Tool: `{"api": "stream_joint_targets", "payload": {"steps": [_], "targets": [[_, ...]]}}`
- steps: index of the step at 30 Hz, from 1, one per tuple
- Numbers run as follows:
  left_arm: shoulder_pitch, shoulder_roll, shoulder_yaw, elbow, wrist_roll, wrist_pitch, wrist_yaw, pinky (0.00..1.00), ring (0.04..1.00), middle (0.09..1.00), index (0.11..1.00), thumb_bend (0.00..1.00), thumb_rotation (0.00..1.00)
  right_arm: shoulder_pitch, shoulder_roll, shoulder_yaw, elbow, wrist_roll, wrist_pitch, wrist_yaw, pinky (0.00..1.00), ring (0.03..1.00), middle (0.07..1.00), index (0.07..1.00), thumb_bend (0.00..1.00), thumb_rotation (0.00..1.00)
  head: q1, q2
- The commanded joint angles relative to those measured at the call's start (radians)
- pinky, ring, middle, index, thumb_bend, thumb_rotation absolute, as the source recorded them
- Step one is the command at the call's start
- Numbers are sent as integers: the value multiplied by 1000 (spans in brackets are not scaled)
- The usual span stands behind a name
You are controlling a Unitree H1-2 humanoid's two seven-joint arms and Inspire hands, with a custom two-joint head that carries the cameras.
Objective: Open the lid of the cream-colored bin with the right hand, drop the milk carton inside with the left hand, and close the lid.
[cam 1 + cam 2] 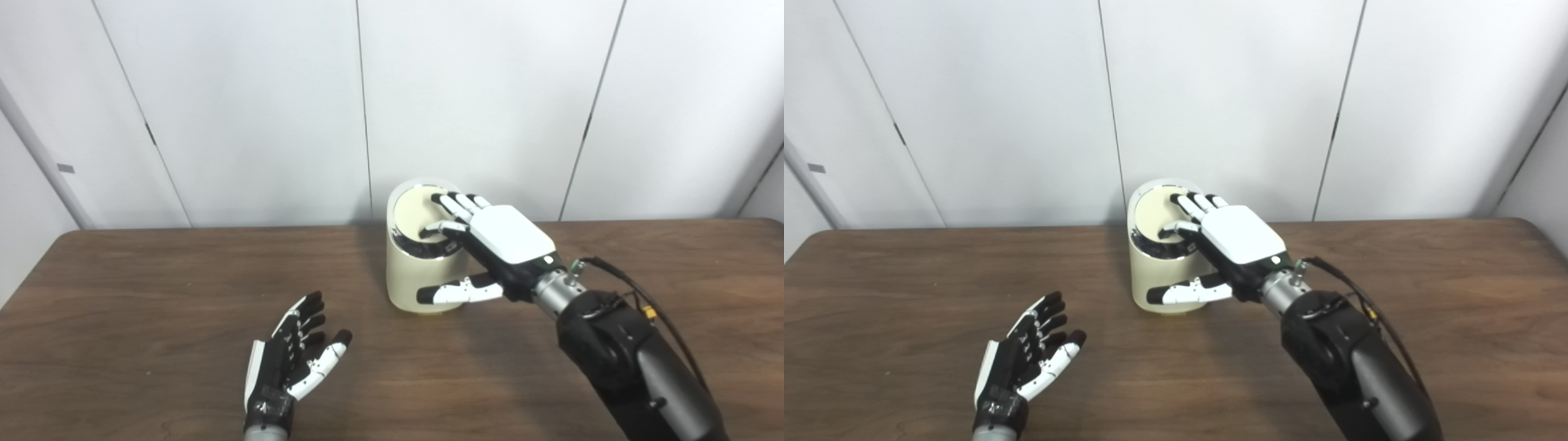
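1. The tall cream-coloured cylindrical plastic bin [422,269] stands near the far edge of the brown wood-grain tabletop [153,288], about midway along it. It looks light, and the push comes from one side only. A hard press could slide or tip it toward the far edge.

2. The round cream lid [413,214], set in a dark ring, appears tilted, its near side sunk. I judge it a swing or press type. If the fingertips [442,198] slip off, it could swing back level.

3. No milk carton shows in either view. It is either already inside the bin or out of sight; I cannot tell which. If it is missing, the drop step cannot be done.

4. The right hand [490,245] lies palm down over the bin's right side. Its fingers are spread and rest on the lid, and its thumb [456,292] lies across the bin's front wall. It grips nothing; it only presses.

5. The left hand [294,361] rests near the near edge, left of the bin and well apart from it. Its fingers are loosely spread and it holds nothing.
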Motion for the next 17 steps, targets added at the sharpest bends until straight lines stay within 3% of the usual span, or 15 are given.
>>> {"api": "stream_joint_targets", "payload": {"steps": [1,4,7,17], "targets": [[-5,-3,-1,-14,-1,-16,4,792,837,865,880,648,302,-1,-10,-33,-44,21,23,25,1000,1000,1000,807,637,1000,1,0],[-5,-3,0,-13,0,-18,4,788,837,866,883,642,296,6,-3,-77,-78,44,8,-25,1000,1000,1000,807,576,941,2,1],[-6,-7,6,-14,-21,-17,1,790,839,867,882,638,282,20,0,-117,-95,61,-2,-59,999,1000,1000,813,569,958,3,1],[-7,-8,15,-27,-43,-20,3,785,834,855,872,611,279,92,-7,-213,-155,92,20,-70,985,1000,998,833,554,997,-3,2]]}}
